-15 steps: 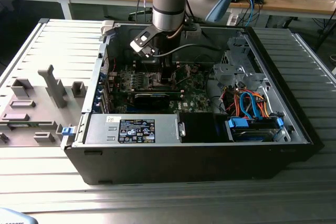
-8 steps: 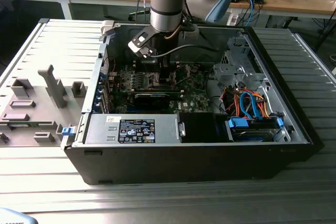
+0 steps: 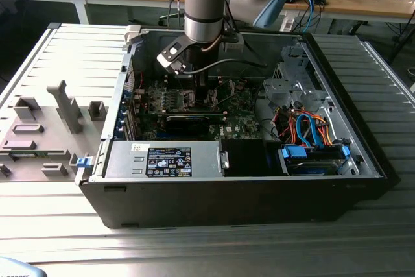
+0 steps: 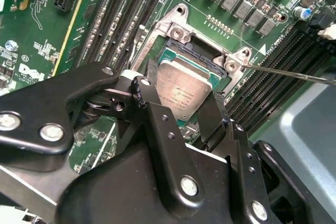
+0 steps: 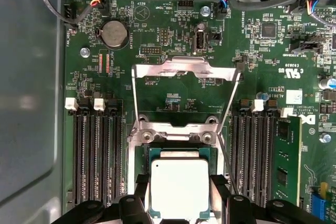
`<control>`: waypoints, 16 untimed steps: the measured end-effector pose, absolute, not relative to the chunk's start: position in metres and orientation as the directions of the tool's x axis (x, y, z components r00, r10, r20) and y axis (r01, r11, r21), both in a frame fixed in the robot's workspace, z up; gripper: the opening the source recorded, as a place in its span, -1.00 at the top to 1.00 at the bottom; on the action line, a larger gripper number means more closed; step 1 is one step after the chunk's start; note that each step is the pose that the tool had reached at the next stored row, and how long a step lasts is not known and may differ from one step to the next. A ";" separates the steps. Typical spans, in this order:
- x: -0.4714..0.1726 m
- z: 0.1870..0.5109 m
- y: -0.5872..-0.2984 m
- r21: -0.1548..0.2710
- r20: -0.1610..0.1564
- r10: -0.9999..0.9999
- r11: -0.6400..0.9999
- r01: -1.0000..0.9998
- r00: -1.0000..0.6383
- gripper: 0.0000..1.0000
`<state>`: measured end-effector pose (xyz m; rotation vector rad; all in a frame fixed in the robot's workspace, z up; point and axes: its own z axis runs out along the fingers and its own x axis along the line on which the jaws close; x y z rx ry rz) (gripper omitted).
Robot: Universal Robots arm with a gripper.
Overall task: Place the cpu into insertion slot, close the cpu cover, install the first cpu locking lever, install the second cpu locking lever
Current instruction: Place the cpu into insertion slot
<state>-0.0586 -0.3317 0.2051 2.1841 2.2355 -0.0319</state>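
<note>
The cpu, a flat silver square, sits between my gripper's two black fingers, which press on its opposite edges. It is level, right at the insertion slot, whose dark socket edge shows just beyond the chip. In the second wrist view the cpu lies within the silvery socket frame, held by the gripper. The cpu cover stands swung open away from the socket. A thin lever rod sticks out sideways, unlatched. In the exterior view the arm reaches down into the open computer case.
Long black memory slots flank the socket on both sides, with one green memory module. A black card and a power supply sit near the case front. Orange and blue cables lie at the exterior view's right. A grey fixture stands outside the case.
</note>
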 end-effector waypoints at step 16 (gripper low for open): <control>-0.060 0.200 -0.330 -0.003 -0.026 0.999 0.022 1.000 -0.022 -0.08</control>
